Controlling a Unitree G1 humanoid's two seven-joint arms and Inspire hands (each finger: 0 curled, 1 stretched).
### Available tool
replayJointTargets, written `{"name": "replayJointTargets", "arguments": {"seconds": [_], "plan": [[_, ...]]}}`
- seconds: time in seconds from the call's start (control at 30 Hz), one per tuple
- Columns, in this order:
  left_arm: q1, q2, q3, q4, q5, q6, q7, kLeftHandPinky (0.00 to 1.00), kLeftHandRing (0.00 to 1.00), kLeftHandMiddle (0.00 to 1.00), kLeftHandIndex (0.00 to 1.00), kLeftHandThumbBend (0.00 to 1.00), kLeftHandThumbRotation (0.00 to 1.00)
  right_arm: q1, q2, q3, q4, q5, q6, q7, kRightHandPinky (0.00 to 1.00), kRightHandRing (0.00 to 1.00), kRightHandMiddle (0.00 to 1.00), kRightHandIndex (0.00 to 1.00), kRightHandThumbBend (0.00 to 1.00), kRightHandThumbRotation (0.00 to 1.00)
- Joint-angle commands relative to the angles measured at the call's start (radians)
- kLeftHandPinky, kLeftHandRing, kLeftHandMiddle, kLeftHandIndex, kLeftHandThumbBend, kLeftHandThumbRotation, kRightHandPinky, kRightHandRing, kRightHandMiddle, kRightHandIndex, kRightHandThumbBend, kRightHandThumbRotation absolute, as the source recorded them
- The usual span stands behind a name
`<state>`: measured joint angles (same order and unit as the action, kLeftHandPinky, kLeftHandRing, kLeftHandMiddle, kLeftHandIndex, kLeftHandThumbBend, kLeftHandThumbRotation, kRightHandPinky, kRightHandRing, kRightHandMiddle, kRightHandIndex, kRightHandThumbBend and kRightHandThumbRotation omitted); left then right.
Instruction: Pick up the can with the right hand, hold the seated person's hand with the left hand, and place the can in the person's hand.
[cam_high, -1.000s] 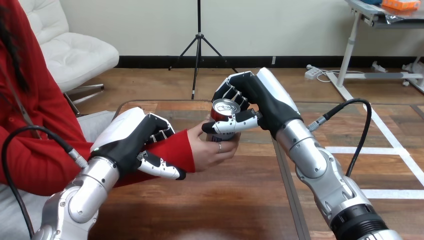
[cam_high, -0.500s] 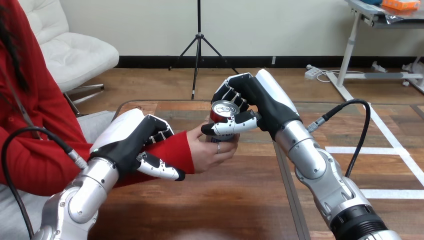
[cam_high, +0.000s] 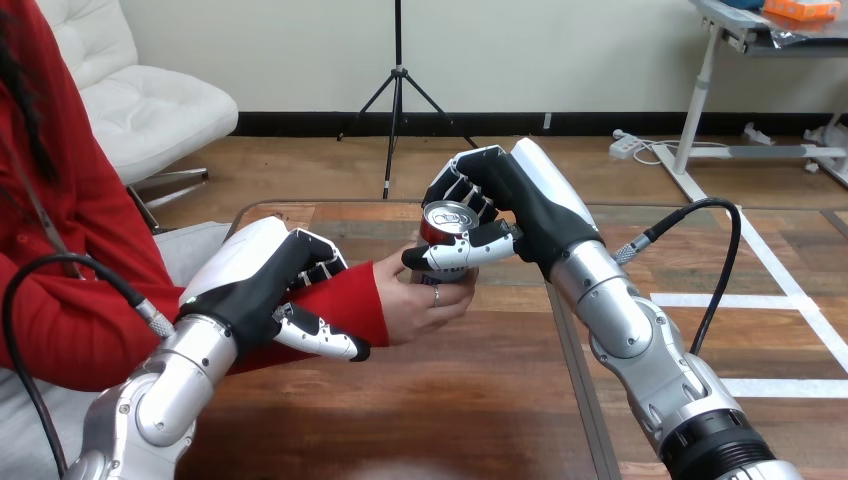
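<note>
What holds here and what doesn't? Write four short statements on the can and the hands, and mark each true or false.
1. The right hand is curled round the can. True.
2. The can lies on its side. False: it stands upright, its lower part in the person's hand.
3. The left hand is curled round the person's wrist, over the red sleeve. True.
4. The person's hand is clear of the can. False: its fingers wrap the can below the right hand's thumb.
</note>
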<state>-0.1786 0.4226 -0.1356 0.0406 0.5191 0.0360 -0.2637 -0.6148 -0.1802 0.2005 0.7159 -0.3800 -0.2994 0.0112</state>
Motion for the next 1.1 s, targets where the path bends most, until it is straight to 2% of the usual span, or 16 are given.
{"name": "replayJointTargets", "arguments": {"seconds": [0.0,0.13,0.17,0.3,0.4,0.47,0.67,0.8,0.97,1.07], "plan": [[-0.259,-0.053,0.038,-0.134,-0.088,-0.072,0.038,0.30,0.38,0.46,0.47,0.74,0.00,-0.037,0.029,0.023,-0.071,0.006,0.011,0.024,0.32,0.38,0.43,0.46,0.80,0.14],[-0.250,-0.047,0.039,-0.137,-0.100,-0.081,0.026,0.37,0.47,0.54,0.54,0.76,0.00,-0.029,0.020,0.025,-0.086,0.002,0.032,0.039,0.39,0.46,0.51,0.53,0.88,0.34],[-0.248,-0.045,0.038,-0.139,-0.100,-0.081,0.025,0.40,0.51,0.57,0.57,0.77,0.00,-0.027,0.019,0.026,-0.089,0.002,0.035,0.041,0.42,0.50,0.54,0.56,0.91,0.43],[-0.233,-0.041,0.037,-0.150,-0.115,-0.075,0.008,0.45,0.58,0.62,0.63,0.76,0.02,-0.014,0.010,0.024,-0.113,0.004,0.062,0.061,0.48,0.58,0.61,0.62,0.96,0.57],[-0.220,-0.042,0.038,-0.157,-0.125,-0.069,0.002,0.49,0.62,0.66,0.68,0.76,0.09,-0.004,0.003,0.020,-0.129,0.011,0.079,0.080,0.53,0.63,0.66,0.68,0.98,0.68],[-0.211,-0.042,0.038,-0.161,-0.128,-0.069,0.003,0.51,0.65,0.69,0.71,0.78,0.17,0.003,0.001,0.015,-0.139,0.020,0.085,0.092,0.58,0.68,0.71,0.73,0.99,0.77],[-0.161,-0.041,0.029,-0.179,-0.099,-0.071,0.030,0.54,0.68,0.72,0.75,0.81,0.29,0.032,-0.008,-0.016,-0.166,0.066,0.098,0.132,0.65,0.75,0.76,0.81,1.00,0.88],[-0.132,-0.039,0.021,-0.189,-0.074,-0.076,0.053,0.55,0.70,0.73,0.75,0.80,0.36,0.049,-0.014,-0.028,-0.180,0.086,0.095,0.142,0.67,0.76,0.78,0.84,1.00,0.94],[-0.089,-0.046,0.015,-0.192,-0.059,-0.091,0.082,0.56,0.70,0.73,0.75,0.70,0.38,0.074,-0.022,-0.042,-0.199,0.113,0.081,0.147,0.67,0.76,0.78,0.85,1.00,0.97],[-0.051,-0.050,0.011,-0.177,-0.053,-0.120,0.107,0.57,0.70,0.73,0.74,0.64,0.39,0.098,-0.026,-0.055,-0.216,0.135,0.081,0.148,0.67,0.76,0.78,0.85,1.00,0.99]]}}
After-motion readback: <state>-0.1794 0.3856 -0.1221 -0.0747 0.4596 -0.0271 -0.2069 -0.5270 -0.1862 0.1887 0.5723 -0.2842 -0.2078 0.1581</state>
